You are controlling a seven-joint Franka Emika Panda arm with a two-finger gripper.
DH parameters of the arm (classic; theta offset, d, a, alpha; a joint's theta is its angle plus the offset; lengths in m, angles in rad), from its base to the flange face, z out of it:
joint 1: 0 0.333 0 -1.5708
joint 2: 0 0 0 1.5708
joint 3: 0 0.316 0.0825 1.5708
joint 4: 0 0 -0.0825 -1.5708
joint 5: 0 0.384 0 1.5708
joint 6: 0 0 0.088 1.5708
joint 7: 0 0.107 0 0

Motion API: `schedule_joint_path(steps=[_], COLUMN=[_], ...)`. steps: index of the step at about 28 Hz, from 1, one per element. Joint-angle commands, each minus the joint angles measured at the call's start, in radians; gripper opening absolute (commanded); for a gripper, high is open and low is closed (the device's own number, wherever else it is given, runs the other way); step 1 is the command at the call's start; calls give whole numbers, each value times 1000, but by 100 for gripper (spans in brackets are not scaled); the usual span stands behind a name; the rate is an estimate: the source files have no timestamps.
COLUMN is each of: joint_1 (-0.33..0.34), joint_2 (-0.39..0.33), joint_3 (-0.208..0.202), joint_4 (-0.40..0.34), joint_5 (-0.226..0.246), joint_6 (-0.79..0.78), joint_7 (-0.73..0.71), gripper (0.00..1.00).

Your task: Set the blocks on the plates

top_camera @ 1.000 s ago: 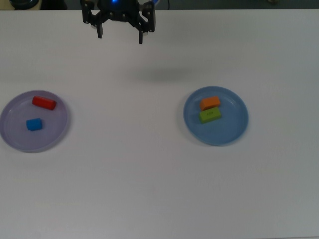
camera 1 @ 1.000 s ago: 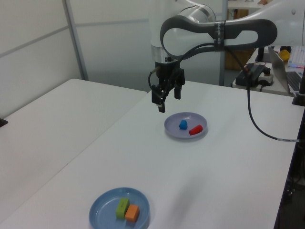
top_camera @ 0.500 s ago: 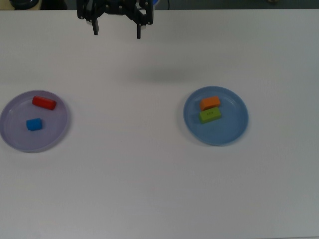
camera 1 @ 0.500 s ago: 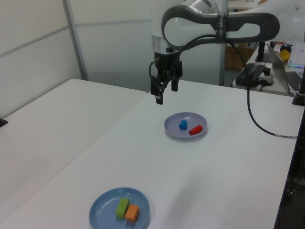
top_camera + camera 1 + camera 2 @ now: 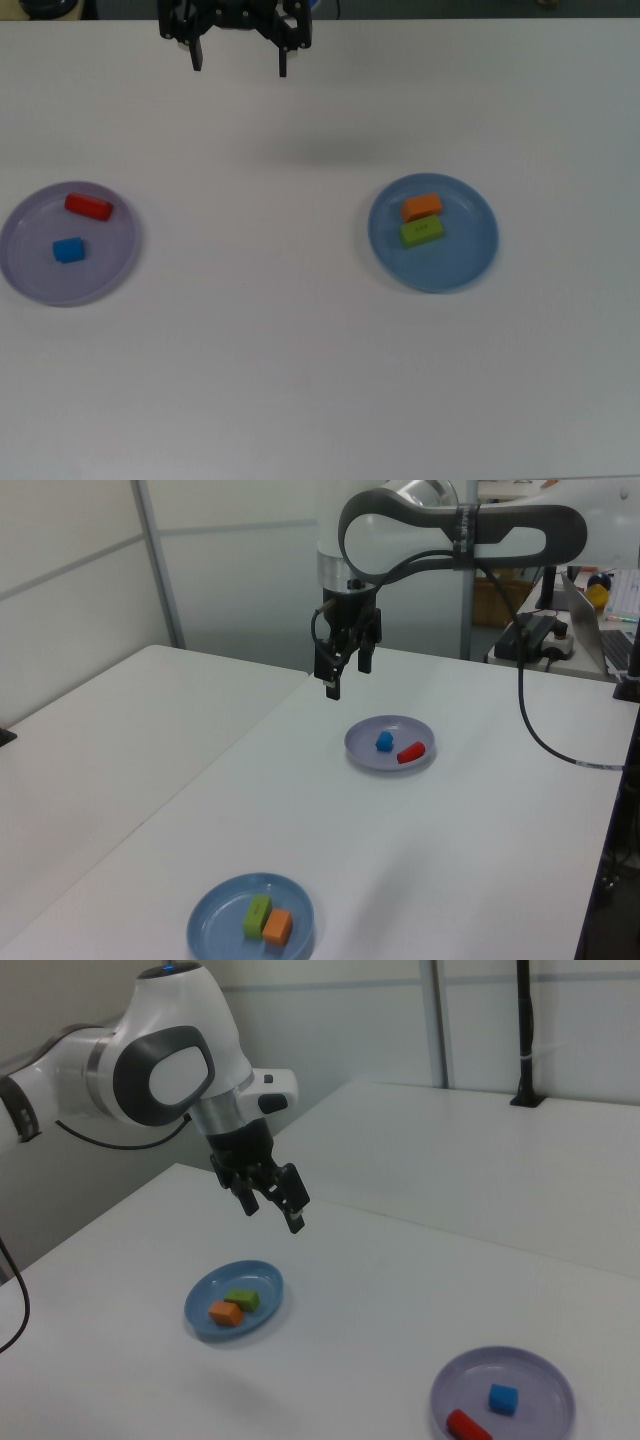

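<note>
The lavender plate (image 5: 22,272) lies at the top view's left and carries the red block (image 5: 89,206) and the blue cube (image 5: 68,250). On the light blue plate (image 5: 465,258), at the top view's right, the orange block (image 5: 421,206) and the lime-green block (image 5: 421,231) lie side by side, touching. My gripper (image 5: 240,62) hangs open and empty high above the table near the top view's upper edge, between the two plates and far from both. The right view shows the gripper (image 5: 272,1212) above and in front of the light blue plate (image 5: 264,1278).
A second white table (image 5: 110,720) adjoins at the left view's left. A black cable (image 5: 535,730) droops over the table at the left view's right, by a laptop (image 5: 605,630). A black post (image 5: 524,1030) stands on the far table in the right view.
The open gripper has risen and drawn toward the top view's upper edge over the last second, hardly moving in the last half second. The blocks and plates have not moved.
</note>
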State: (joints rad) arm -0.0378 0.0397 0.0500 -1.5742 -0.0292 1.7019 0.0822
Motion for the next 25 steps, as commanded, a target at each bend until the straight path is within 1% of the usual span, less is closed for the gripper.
schedule_joint_path(steps=[1,25], joint_1=[1,1], joint_2=[-4,5], joint_3=[-4,-2], joint_4=[10,5], joint_5=[20,18], joint_6=[-22,-54], joint_7=[-24,2], gripper=[100,100])
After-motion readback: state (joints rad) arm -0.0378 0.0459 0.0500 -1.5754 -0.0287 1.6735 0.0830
